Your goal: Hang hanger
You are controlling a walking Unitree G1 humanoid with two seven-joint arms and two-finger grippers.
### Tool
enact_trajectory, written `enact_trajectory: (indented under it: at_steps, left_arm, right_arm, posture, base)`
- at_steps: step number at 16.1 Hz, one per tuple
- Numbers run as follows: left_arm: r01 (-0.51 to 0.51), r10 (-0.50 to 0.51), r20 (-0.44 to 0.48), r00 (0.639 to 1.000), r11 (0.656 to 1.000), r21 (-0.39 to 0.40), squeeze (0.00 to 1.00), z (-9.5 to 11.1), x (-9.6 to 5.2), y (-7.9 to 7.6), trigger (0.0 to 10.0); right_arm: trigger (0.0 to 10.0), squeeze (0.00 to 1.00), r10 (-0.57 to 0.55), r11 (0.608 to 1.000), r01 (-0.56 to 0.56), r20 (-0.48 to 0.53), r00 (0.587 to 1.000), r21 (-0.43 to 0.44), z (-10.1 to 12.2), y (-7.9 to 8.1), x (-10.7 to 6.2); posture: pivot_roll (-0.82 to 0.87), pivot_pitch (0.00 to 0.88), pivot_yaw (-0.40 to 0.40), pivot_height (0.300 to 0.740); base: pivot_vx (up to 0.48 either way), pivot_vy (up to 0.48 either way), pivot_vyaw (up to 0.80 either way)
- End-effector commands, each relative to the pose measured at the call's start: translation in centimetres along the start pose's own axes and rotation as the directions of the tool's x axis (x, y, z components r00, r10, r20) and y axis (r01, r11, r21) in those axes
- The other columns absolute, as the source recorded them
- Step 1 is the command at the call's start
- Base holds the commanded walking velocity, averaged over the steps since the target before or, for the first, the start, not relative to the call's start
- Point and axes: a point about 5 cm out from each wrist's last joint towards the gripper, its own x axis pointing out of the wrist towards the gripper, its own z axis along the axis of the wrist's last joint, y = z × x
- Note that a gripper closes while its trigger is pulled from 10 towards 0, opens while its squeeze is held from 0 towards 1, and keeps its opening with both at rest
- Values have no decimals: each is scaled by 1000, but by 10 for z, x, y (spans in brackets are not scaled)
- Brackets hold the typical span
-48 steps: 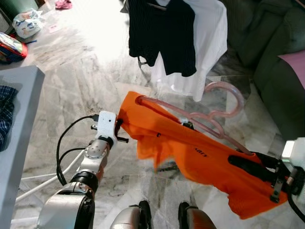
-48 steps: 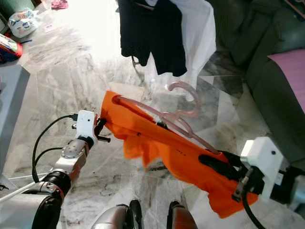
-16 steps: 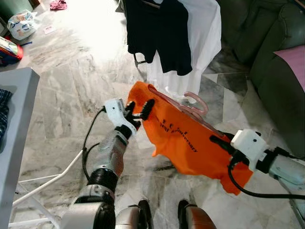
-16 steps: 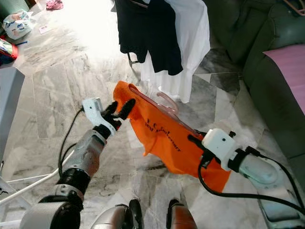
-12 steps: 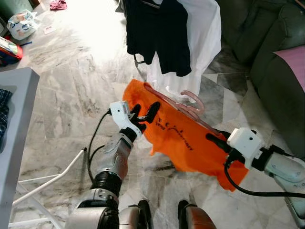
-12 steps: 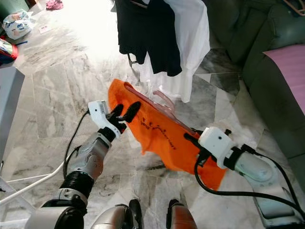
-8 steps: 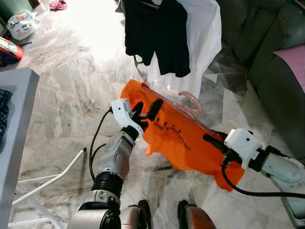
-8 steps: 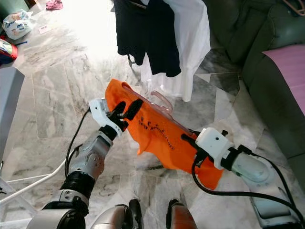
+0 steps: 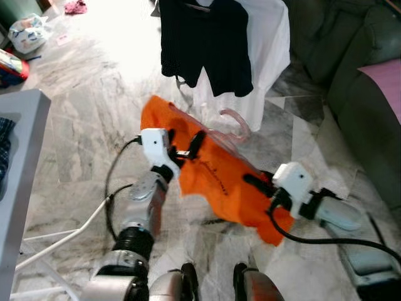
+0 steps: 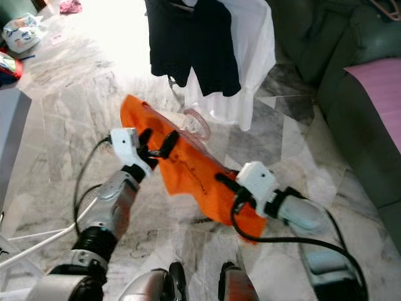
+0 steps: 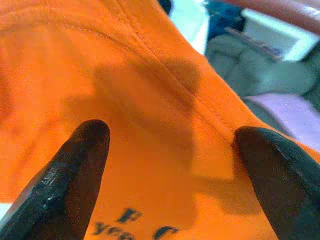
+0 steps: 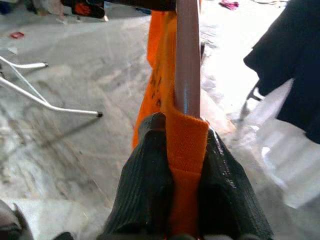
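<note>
An orange shirt [image 9: 213, 179] hangs on a pink hanger whose hook [image 9: 237, 122] points toward the hanging clothes. Both are held above the marble floor. My right gripper [image 9: 257, 183] is shut on the hanger's lower arm and the orange fabric over it; in the right wrist view its fingers [image 12: 145, 185] pinch the cloth and the pink bar [image 12: 188, 65]. My left gripper [image 9: 183, 145] is open at the shirt's upper end. Its two black fingertips [image 11: 75, 175] stand wide apart against the orange cloth [image 11: 150, 100].
A black garment [image 9: 207, 37] and a white shirt [image 9: 272, 56] hang just beyond the hook. A green sofa [image 9: 363, 81] with a purple cushion [image 9: 385, 75] is on the right. A grey table [image 9: 25, 163] and white rack legs [image 9: 56, 232] are on the left.
The right arm has carried the shirt and hanger to the left and a little nearer the hanging clothes. The left gripper stays open on the cloth, the right stays shut.
</note>
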Motion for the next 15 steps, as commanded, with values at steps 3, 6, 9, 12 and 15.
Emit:
enact_trajectory:
  at_steps: [3, 6, 9, 12, 15]
  left_arm:
    - [-69, 70, -15, 997, 996, 49, 0, -5, -7, 12, 10000]
    - [-64, 64, -8, 998, 998, 24, 0, -5, -4, 11, 10000]
    - [-82, 82, -4, 997, 997, -15, 0, -6, -4, 12, 0]
    - [-102, 102, -5, 995, 995, -23, 0, -6, -4, 16, 0]
    - [-131, 131, -23, 991, 991, -23, 0, -8, -4, 21, 0]
  right_arm:
    - [10000, 0, 43, 999, -44, 55, 998, 25, 7, 1, 12]
    - [10000, 0, 71, 997, -73, 74, 995, 30, 11, 2, 23]
    - [10000, 0, 95, 995, -98, 86, 992, 35, 12, 8, 26]
    - [10000, 0, 103, 994, -106, 71, 992, 39, 6, 13, 20]
    - [10000, 0, 83, 995, -85, 59, 995, 44, 3, 15, 13]
  posture:
    - [-118, 267, 91, 740]
    - [-114, 266, 89, 740]
    - [-113, 265, 87, 740]
    - [-114, 263, 87, 740]
    - [-122, 261, 91, 740]
  base:
    - [0, 0, 0]
    - [0, 0, 0]
    - [0, 0, 0]
    - [0, 0, 0]
    - [0, 0, 0]
